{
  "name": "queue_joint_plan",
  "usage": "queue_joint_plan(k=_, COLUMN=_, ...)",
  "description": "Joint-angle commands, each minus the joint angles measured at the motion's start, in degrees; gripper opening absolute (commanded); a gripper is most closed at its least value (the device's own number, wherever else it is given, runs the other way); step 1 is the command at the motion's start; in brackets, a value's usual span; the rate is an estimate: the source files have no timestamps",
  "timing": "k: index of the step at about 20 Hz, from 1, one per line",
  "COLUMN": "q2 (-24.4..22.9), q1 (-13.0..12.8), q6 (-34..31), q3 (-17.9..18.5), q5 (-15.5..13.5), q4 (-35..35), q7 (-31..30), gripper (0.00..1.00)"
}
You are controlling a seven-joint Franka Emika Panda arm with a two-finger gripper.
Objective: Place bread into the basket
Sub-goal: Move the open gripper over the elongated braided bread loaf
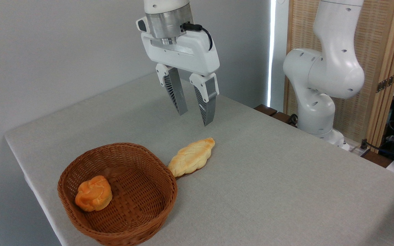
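So I'm looking at a plain grey-white wall on the left, a slatted wooden screen on the right, and one big table covered in pale grey cloth [286, 191] taking up most of the shot. The white Franka arm [323, 68] is bolted at the table's far right edge, and it loops up out of frame and comes back down near the top middle.

The white two-finger gripper with grey ribbed fingers [193, 118] hangs in the air, pointing down, jaws spread apart and holding nothing. It sits above and a bit behind the loaf, well clear of the cloth, so I'd guess I'm lined up for a descent and not yet committed.

One round shallow brown wicker basket [142, 223] sits near the front left corner. Inside it, toward the left wall, is one small round orange bun [93, 197], which isn't my target.

The thing I actually want is the long pale golden braided loaf [191, 157], just one of them, lying flat on the cloth right beside the basket's right rim, near end almost touching the wicker (can't tell if it really does). It lies diagonally, so I reckon pinching it across its narrow width is the easy grab, then a short hop left into the basket.
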Motion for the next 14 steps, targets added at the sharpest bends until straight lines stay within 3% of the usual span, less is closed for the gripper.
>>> queue_joint_plan(k=1, q2=-4.0, q1=-0.7, q6=2.0, q3=0.8, q5=-0.3, q4=-5.6, q7=1.0, gripper=1.00)
queue_joint_plan(k=14, q2=-10.9, q1=1.5, q6=2.8, q3=0.1, q5=-1.2, q4=-16.7, q7=0.5, gripper=1.00)
